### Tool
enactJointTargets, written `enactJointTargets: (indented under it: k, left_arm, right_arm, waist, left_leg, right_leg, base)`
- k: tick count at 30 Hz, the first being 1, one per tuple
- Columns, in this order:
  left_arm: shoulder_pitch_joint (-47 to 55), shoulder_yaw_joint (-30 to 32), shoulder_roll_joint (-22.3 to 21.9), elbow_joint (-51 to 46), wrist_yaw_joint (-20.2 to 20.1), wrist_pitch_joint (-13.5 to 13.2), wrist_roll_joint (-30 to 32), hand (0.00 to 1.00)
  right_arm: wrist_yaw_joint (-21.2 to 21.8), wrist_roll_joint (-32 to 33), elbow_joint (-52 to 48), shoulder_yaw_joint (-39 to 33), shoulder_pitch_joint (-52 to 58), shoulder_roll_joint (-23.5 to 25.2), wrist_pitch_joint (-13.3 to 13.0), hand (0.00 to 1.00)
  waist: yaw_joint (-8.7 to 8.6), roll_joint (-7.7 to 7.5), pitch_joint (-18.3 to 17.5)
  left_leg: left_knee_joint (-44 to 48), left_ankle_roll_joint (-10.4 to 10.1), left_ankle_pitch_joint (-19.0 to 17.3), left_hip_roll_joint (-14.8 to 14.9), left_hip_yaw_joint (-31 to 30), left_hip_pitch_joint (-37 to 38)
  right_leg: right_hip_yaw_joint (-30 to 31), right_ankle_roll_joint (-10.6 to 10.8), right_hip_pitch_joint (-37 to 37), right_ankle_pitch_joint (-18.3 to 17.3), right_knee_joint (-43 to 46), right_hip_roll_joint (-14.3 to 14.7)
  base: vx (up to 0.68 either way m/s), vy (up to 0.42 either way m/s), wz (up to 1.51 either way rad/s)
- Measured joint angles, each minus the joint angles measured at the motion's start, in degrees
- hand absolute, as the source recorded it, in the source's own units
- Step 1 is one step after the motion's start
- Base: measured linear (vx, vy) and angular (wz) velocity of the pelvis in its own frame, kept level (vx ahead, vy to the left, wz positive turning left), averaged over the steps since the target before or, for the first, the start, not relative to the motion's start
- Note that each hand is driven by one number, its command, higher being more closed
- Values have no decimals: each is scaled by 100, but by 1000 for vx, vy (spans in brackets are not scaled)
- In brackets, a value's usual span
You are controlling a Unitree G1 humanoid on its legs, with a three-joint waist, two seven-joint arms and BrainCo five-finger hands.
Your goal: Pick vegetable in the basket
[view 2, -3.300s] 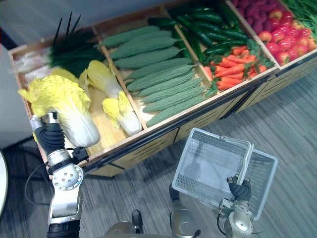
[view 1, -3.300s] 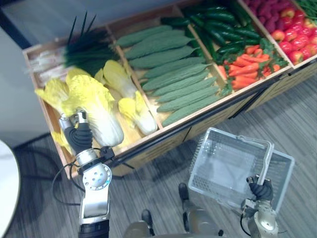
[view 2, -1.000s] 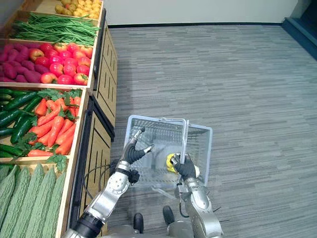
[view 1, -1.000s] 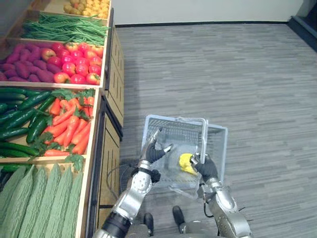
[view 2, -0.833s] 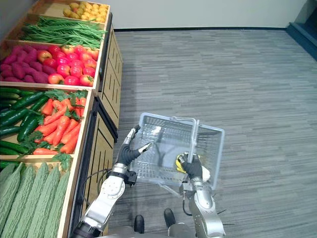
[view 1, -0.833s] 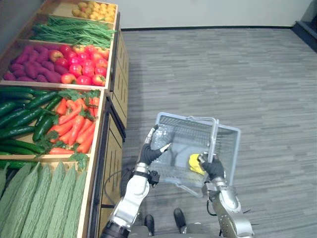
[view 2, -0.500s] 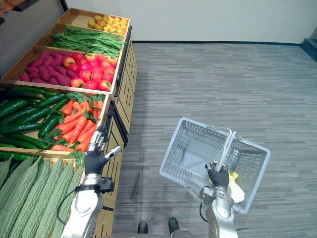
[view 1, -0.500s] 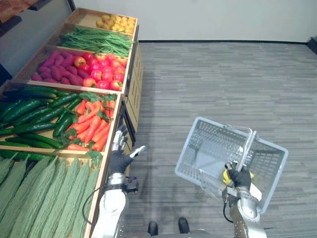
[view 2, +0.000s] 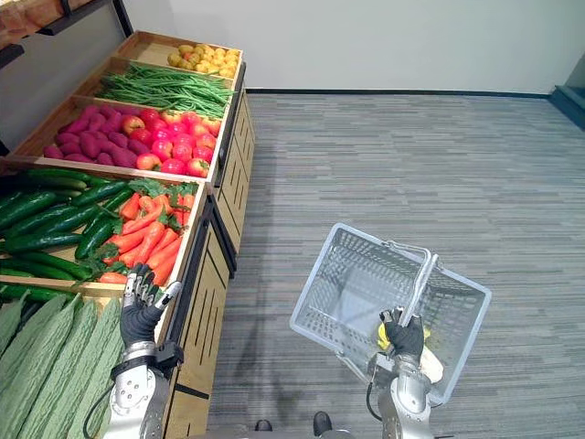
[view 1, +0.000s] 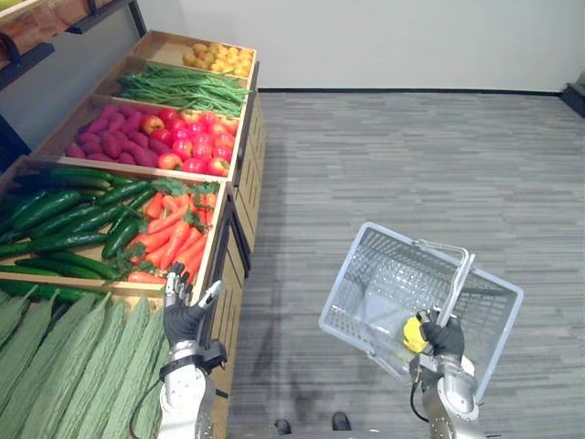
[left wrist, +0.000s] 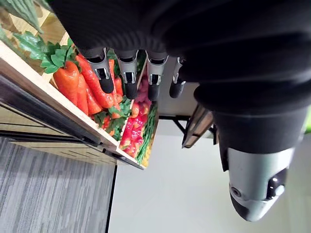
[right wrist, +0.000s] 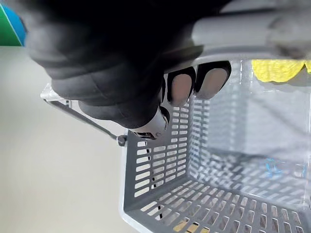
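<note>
Grey plastic basket [view 1: 366, 285], hanging tilted above the carpeted floor [view 1: 411, 155], serves as the reference. The right hand [view 1: 445, 337] carries it from the near side, fingers [right wrist: 182, 88] curled tight round the handle [view 1: 456, 280]. Inside the basket, against the wall nearest that hand, lies a yellow leafy vegetable [view 1: 413, 333], apparently a small cabbage; the rest of the basket's interior looks bare. The left hand [view 1: 186, 318] is well apart from the basket, off to its left, raised with fingers [left wrist: 129, 80] straight and spread and nothing in them. It stands at the front edge of the wooden produce stand [view 1: 216, 265], which runs along that same side of the basket, and the carrots [view 1: 169, 233] and ridged green gourds [view 1: 64, 366] are the stand's goods closest to it. Judged from this arrangement, one vegetable is already deposited and the pick is done. What remains, if anything, is a further pick from the stand by the free left hand.
</note>
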Motion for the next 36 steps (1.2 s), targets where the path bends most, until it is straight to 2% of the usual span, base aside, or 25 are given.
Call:
enactJointTargets:
  k: [1, 3, 5, 7, 8, 10, 11, 12, 13, 15, 16, 18, 21, 22, 23, 24, 25, 26, 27, 28, 31, 32, 33, 34, 36]
  left_arm:
    - [2, -10, 18, 129, -3, 34, 20, 0]
    - [9, -69, 76, 223, -3, 72, 47, 0]
    - [-9, -120, 163, 228, -21, 66, 170, 0]
    - [-116, -243, 304, 334, -35, 61, 272, 0]
    - [-252, -279, 331, 464, -43, 62, 291, 0]
    - [-481, -273, 343, 637, 2, 62, 472, 0]
    - [-572, -236, 372, 688, 6, 58, 531, 0]
    - [-640, -214, 213, 764, 21, 61, 640, 0]
    - [-664, -218, 178, 758, 21, 59, 663, 0]
    - [-770, -266, -31, 628, 50, 52, 700, 0]
    - [-764, -284, -58, 573, 72, 38, 700, 0]
    - [-751, -350, -50, 270, 177, -55, 688, 0]
    - [-767, -351, -49, 106, 253, -128, 690, 0]
    - [-783, -351, -56, 105, 277, -172, 690, 0]
    - [-809, -386, -78, 101, 279, -186, 692, 0]
    - [-819, -420, -74, 80, 280, -190, 694, 0]
    - [-875, -459, 39, 70, 299, -198, 699, 0]
    - [-921, -458, 65, 57, 304, -198, 699, 0]
    - [-929, -448, 95, -50, 368, -196, 703, 0]
    - [-896, -437, 144, -125, 422, -193, 715, 0]
    - [-841, -378, 167, -129, 422, -174, 844, 0]
    - [-707, -380, 208, -292, 416, -176, 999, 0]
    - [-662, -440, 314, -431, 412, -181, 1120, 0]
    - [-669, -448, 345, -440, 413, -181, 1152, 0]
    - [-662, -449, 391, -444, 413, -170, 1214, 0]
  right_arm:
    - [5, -25, 74, 38, -27, 25, 4, 100]
    - [-1, -37, 196, 108, -43, 23, 39, 100]
    - [13, -78, 203, 138, -52, 23, 92, 100]
    - [14, -81, 207, 107, -79, -19, 91, 100]
    - [4, -79, 238, 69, -132, -79, 91, 100]
    - [-8, -83, 407, -12, -284, -136, 92, 100]
    - [-4, -129, 482, -6, -295, -217, 91, 100]
    - [-1, -147, 733, 6, -484, -375, 102, 100]
    - [-1, -162, 806, 4, -554, -393, 106, 100]
    - [-23, -173, 778, 26, -557, -397, 113, 100]
    - [-49, -169, 776, 86, -520, -383, 111, 100]
    - [-168, -117, 698, 123, -508, -383, 86, 100]
    - [-245, -109, 586, -47, -554, -472, -93, 100]
    - [-248, -82, 591, -177, -566, -516, -151, 100]
    - [-256, -40, 602, -391, -536, -648, -162, 100]
    - [-260, 1, 618, -519, -494, -715, -163, 100]
    - [-289, 60, 910, -758, -465, -716, -168, 100]
    - [-318, 73, 1022, -848, -481, -722, -169, 100]
    - [-372, 77, 1214, -996, -549, -724, -169, 100]
    - [-383, 85, 1454, -1126, -680, -709, -140, 100]
    - [-361, 82, 1727, -1165, -751, -708, -66, 100]
    - [-342, 55, 2109, -1180, -743, -698, -28, 100]
    - [-335, 57, 2190, -1255, -717, -685, -24, 100]
    - [-321, 56, 2189, -1270, -697, -691, -25, 100]
    - [-237, 57, 2187, -1274, -668, -691, -27, 100]
  waist:
    - [4, 33, 26]
    - [-18, 76, 108]
    - [-26, 66, 98]
    - [-45, 92, 108]
    - [-76, 158, 141]
    - [-260, 155, 152]
    - [-346, 220, 179]
    - [-305, 518, 164]
    - [-285, 522, 163]
    - [-266, 504, 204]
    - [-251, 504, 205]
    - [-161, 463, 224]
    - [-168, 388, 270]
    - [-182, 417, 274]
    - [-210, 588, 262]
    - [-219, 667, 251]
    - [-342, 553, 204]
    - [-354, 522, 186]
    - [-330, 475, 200]
    - [-305, 399, 248]
    - [-187, 357, 273]
    - [-221, 295, 311]
    - [-397, 258, 310]
    - [-432, 251, 314]
    - [-497, 237, 323]
  left_leg:
    - [67, 92, -140, 38, 18, 119]
    - [75, 193, -314, 45, 27, 380]
    - [65, 115, -469, 68, -31, 518]
    - [-75, 50, -542, 141, -196, 625]
    - [-184, -13, -548, 236, -295, 724]
    - [-383, -176, -551, 355, -613, 980]
    - [-306, -385, -672, 414, -823, 1150]
    - [3, -610, -589, 690, -993, 1104]
    - [214, -687, -399, 680, -1049, 1007]
    - [1746, -637, 722, 683, -1012, 503]
    - [2156, -601, 751, 776, -880, 375]
    - [2926, -423, 597, 1168, -22, -118]
    - [2497, -344, 517, 1194, 755, -651]
    - [1997, -362, 532, 1178, 1220, -825]
    - [1208, -507, 885, 1174, 1697, -896]
    - [788, -413, 1139, 1160, 1944, -903]
    - [267, -161, 1101, 932, 2377, -703]
    - [11, -40, 1128, 812, 2491, -610]
    - [-364, 186, 1110, 617, 2550, -543]
    - [-585, 274, 1128, 441, 2406, -475]
    - [-829, 281, 1127, 214, 2172, -170]
    - [-1140, 303, 1110, -52, 1650, 289]
    - [-1250, 348, 1084, -179, 1217, 465]
    - [-1257, 361, 1075, -189, 1066, 482]
    - [-1317, 356, 1073, -182, 607, 579]
  right_leg:
    - [-292, 37, -384, -20, 869, -15]
    - [-813, -115, -769, -285, 1623, -237]
    - [-1032, -193, -921, -351, 1385, -331]
    - [-976, -254, -1151, -289, 764, -240]
    - [-886, -259, -1242, -120, 364, -118]
    - [-621, -223, -1246, 560, -605, 39]
    - [-629, -372, -1127, 1384, -793, 28]
    - [-874, -560, -1022, 1286, -631, 247]
    - [-904, -634, -997, 1189, -565, 253]
    - [-1078, -802, -359, 844, -671, 165]
    - [-1103, -834, -136, 768, -740, 150]
    - [-1286, -985, 605, 636, -1082, 87]
    - [-1654, -853, 1119, 519, -1535, -199]
    - [-1882, -689, 1348, 356, -1679, -316]
    - [-2153, -565, 1550, 224, -1715, -303]
    - [-2293, -495, 1647, 141, -1703, -270]
    - [-2684, -367, 1790, -50, -1622, -450]
    - [-2796, -336, 1783, -84, -1576, -526]
    - [-2954, -313, 1776, -98, -1561, -559]
    - [-3042, -310, 1851, -100, -1550, -607]
    - [-3164, -199, 1970, -168, -1062, -776]
    - [-3212, -219, 1689, -147, 702, -1137]
    - [-2690, -501, 1128, -72, 2086, -1310]
    - [-2392, -514, 936, -279, 2308, -1244]
    - [-1397, -521, 360, -717, 2388, -876]
  base:
    - [141, 41, -16]
    - [252, 42, -8]
    - [315, 2, -3]
    - [370, -63, 28]
    - [555, -122, 76]
    - [486, -157, 97]
    - [596, -203, 74]
    - [582, -191, 54]
    - [615, -242, 26]
    - [565, -267, 55]
    - [465, -179, 63]
    - [427, -146, 43]
    - [300, -58, 55]
    - [256, 15, 85]
    - [250, 43, 97]
    - [320, 108, 166]
    - [268, 109, 160]
    - [315, 129, 186]
    - [226, 97, 128]
    - [259, 90, 108]
    - [241, 58, 89]
    - [447, 53, 173]
    - [447, 24, 195]
    - [313, -55, 152]
    - [268, -90, 115]
